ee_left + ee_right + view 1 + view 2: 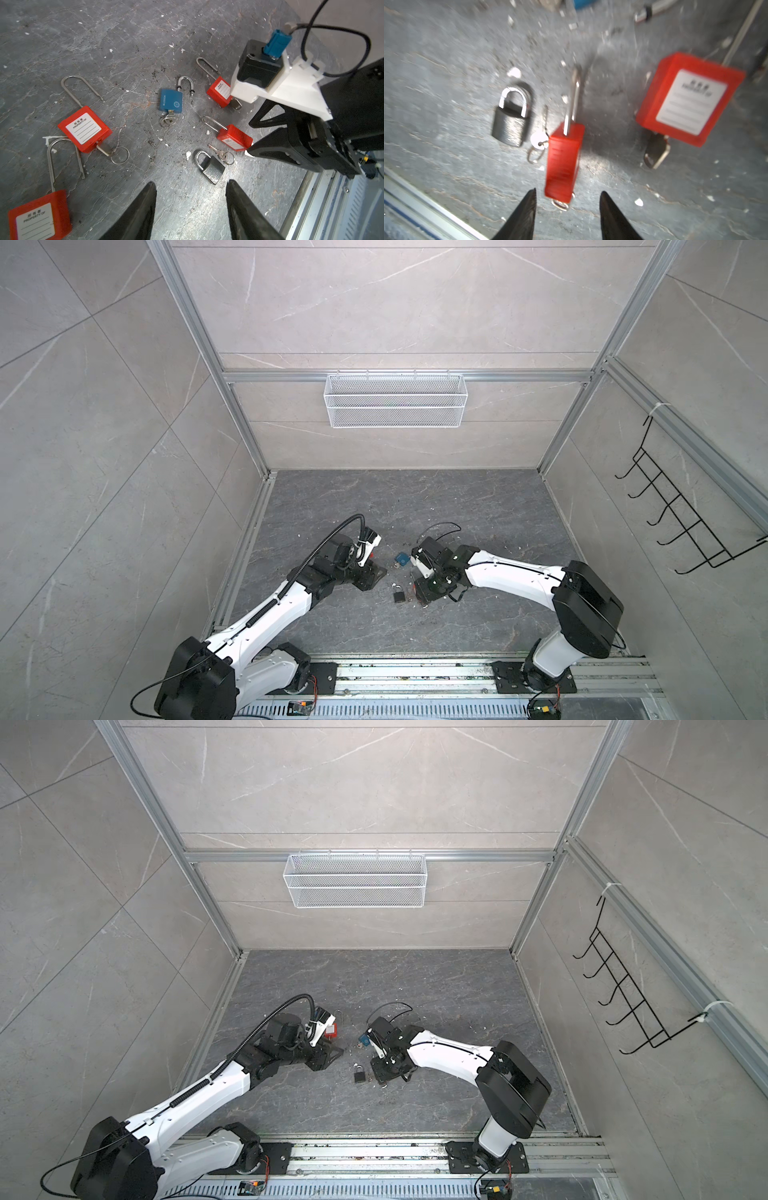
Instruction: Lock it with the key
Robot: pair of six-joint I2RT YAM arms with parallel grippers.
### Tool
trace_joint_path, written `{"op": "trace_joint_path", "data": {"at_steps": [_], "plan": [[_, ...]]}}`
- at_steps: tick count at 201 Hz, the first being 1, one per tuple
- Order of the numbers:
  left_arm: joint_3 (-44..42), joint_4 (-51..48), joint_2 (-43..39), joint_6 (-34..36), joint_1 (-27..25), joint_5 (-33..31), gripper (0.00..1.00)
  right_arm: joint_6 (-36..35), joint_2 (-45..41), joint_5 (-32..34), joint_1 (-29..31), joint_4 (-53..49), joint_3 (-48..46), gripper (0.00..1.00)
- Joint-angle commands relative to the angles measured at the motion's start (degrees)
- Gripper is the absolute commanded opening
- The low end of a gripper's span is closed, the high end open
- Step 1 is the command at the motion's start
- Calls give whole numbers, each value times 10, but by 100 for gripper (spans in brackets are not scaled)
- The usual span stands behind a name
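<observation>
1. Left gripper (191, 197): jaws spread, nothing between them, poised over the bare grey table (104, 41).
2. Black padlock (211, 167): lies flat just ahead of the left gripper, shackle pushed home. Seen in both top views between the two arms.
3. Loose keys (223, 154): on a ring, on the table between the black padlock and item 4.
4. Side-lying red padlock (563, 158): rests on its narrow edge, a metal ring (560, 204) at its key end. Whether the shackle is latched cannot be told.
5. Right gripper (568, 192): jaws released, standing either side of item 4's key end with a gap on each side, clasping nothing.
6. Blue padlock (170, 100): flat, shackle raised with one leg free, key (168, 120) in its base.
7. Labelled red padlock (85, 128): long shackle open, key and ring in its base. A second labelled padlock (39, 216) lies beside it.
8. Third labelled padlock (219, 91): partly under the right arm's camera, key in its base.
9. White mesh basket (395, 400): hangs on the back wall.
10. Black hook rack (685, 510): on the right wall.
</observation>
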Motion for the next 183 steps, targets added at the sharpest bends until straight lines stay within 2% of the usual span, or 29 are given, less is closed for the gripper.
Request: {"op": "trace_joint_path", "data": {"at_steps": [1, 43, 77, 109, 127, 183], "plan": [[32, 13, 16, 104, -24, 35, 56, 16, -15, -6, 2, 12, -30, 50], [59, 20, 69, 253, -45, 70, 56, 32, -11, -72, 1, 64, -62, 51], [64, 25, 90, 371, -48, 107, 57, 36, 3, -101, -4, 87, -66, 49], [73, 26, 117, 475, -48, 122, 57, 33, -25, -102, -22, 92, -91, 49], [86, 32, 135, 485, -48, 115, 57, 30, -41, -82, -25, 88, -89, 53], [66, 50, 125, 458, -48, 95, 57, 7, -5, -49, -21, 71, -25, 53]]}}
